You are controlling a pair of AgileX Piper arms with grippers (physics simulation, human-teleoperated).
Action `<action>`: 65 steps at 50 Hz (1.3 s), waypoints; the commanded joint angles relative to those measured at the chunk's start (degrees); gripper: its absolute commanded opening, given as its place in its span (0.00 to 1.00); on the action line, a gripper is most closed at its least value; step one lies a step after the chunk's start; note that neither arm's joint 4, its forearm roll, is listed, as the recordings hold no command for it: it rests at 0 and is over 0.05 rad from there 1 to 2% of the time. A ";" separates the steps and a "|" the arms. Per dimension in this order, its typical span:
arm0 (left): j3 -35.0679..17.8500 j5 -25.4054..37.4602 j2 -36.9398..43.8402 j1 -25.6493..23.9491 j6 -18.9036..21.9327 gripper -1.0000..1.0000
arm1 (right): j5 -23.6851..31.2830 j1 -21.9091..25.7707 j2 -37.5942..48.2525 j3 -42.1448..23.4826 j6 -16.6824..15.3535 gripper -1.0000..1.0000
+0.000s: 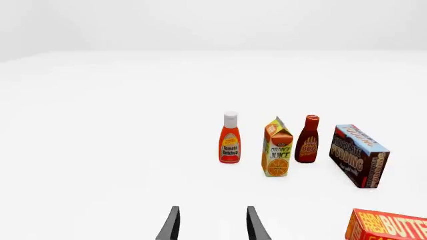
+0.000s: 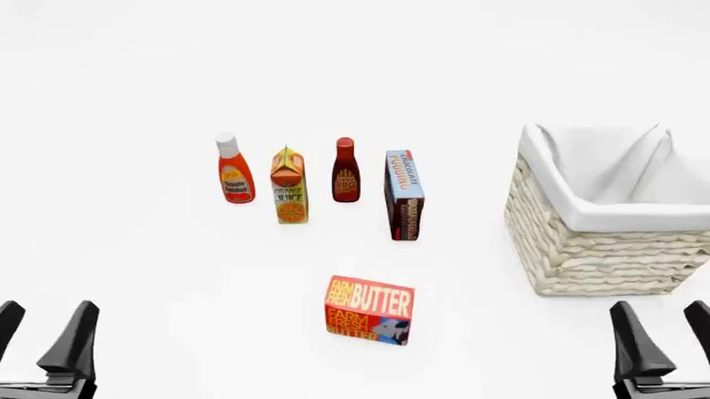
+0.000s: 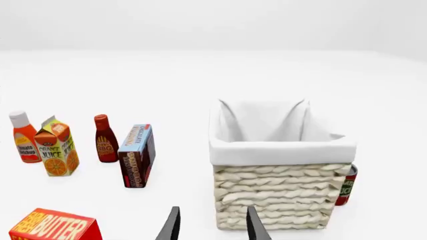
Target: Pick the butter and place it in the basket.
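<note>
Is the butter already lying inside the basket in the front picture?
No, the butter stands on the table in front of the row of groceries, well apart from the basket.

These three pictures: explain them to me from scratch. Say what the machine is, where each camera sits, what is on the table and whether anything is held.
This is a computer simulation of two robot arms at a white table. The wide picture comes from a fixed camera behind and above the arms; the black prongs at its bottom corners are the left hand and the right hand. The other two pictures come from cameras mounted just behind each hand, looking along its fingers.

On the table stand a ketchup bottle, an orange juice carton, a dark sauce bottle and a chocolate pudding box. Nearer the arms lies the butter, a red-orange carton. To the right is the basket, wicker with a white liner. The right wrist picture also shows a can half hidden behind it.

Both hands are open and hold nothing.
</note>
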 commanded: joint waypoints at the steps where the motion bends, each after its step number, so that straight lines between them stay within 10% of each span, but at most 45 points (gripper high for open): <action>1: -0.15 -0.07 0.26 0.00 0.00 1.00 | -0.43 0.23 1.05 -0.06 -0.10 1.00; 65: -0.15 -0.07 0.26 0.00 0.00 1.00 | 1.62 17.85 32.25 -27.53 -11.00 1.00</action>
